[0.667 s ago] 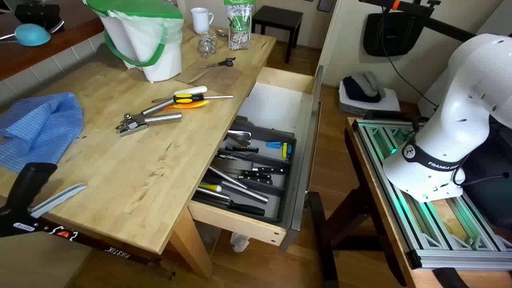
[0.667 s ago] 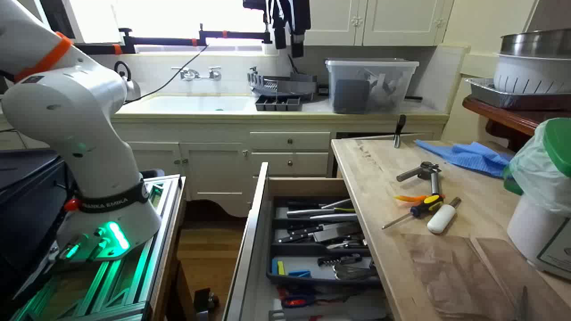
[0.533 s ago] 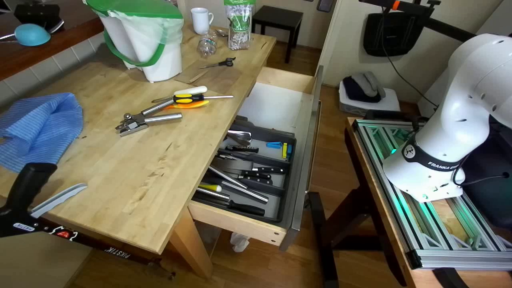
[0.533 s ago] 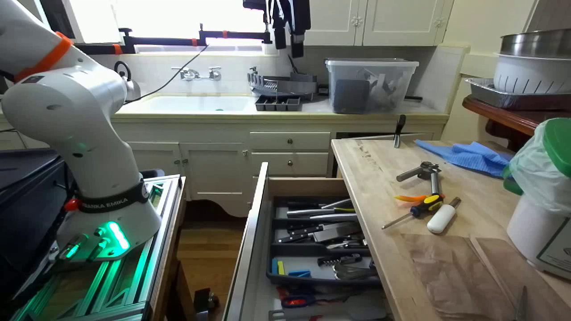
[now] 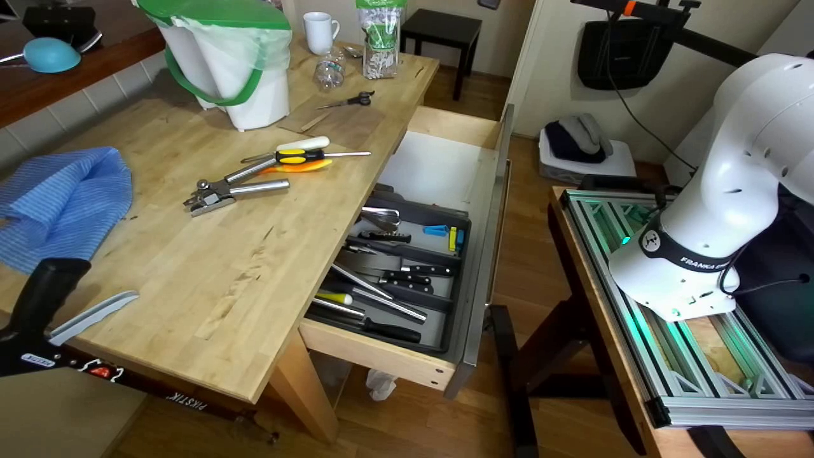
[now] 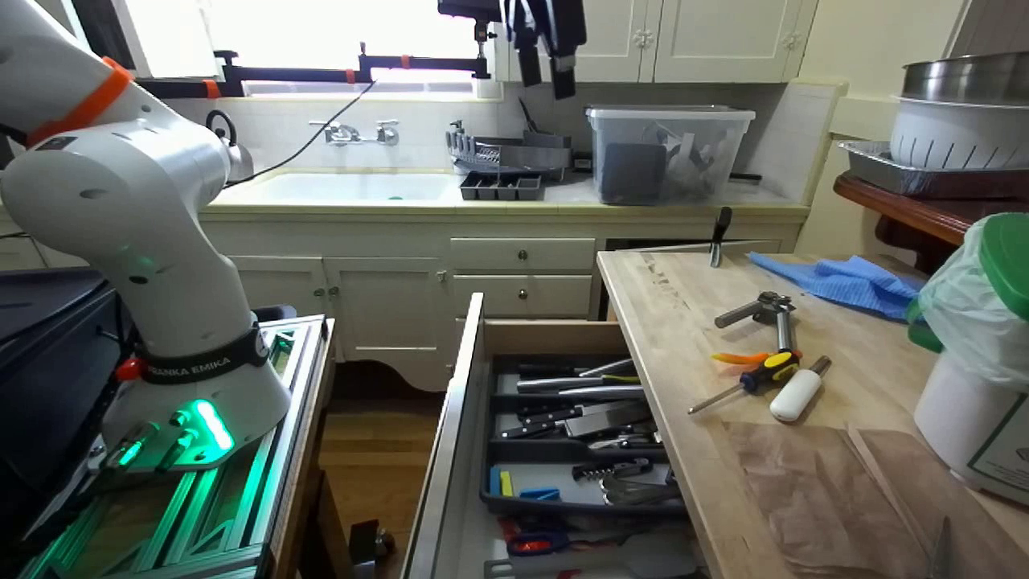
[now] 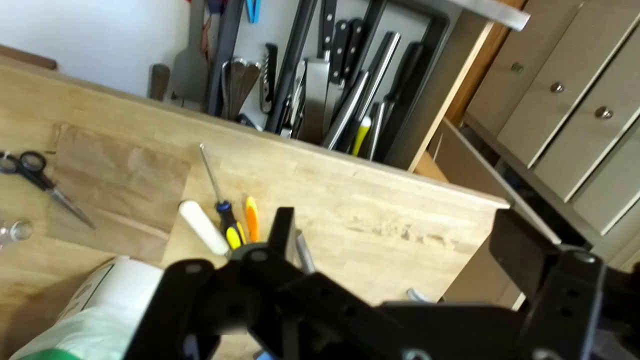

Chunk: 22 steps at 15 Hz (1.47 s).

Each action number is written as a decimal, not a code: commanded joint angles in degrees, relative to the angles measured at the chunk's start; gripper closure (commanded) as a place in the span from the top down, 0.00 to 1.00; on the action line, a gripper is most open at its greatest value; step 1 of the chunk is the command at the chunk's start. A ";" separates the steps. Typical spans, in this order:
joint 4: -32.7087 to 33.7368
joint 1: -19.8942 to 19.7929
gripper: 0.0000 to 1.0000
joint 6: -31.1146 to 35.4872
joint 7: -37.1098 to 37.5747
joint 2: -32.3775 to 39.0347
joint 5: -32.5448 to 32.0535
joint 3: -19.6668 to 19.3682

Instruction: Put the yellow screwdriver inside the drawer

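Screwdriver point(image 5: 300, 156) on table point(image 5: 191, 280) (drawer point(image 5: 375, 356) open).

I see the slim yellow screwdriver point(image 7: 224, 206) lying on the worktop point(image 7: 340, 185), its handle yellow and dark, its thin metal shaft pointing to about eleven o'clock in my wrist view, tip near the edge. The drawer point(image 5: 375, 353) stands pulled open, lower than the worktop, light wood at the side; I see its dark divided tray point(image 7: 294, 57) at one o'clock from the screwdriver.
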 commanded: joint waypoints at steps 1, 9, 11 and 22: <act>-0.82 -2.03 1.00 12.37 -5.50 5.94 -1.76 -3.61; 5.48 -1.83 1.00 17.44 -29.54 26.11 7.37 -13.00; 8.79 -2.80 1.00 18.59 -32.46 32.02 11.19 -11.96; 15.95 -9.23 1.00 23.34 -30.74 43.20 14.60 -4.83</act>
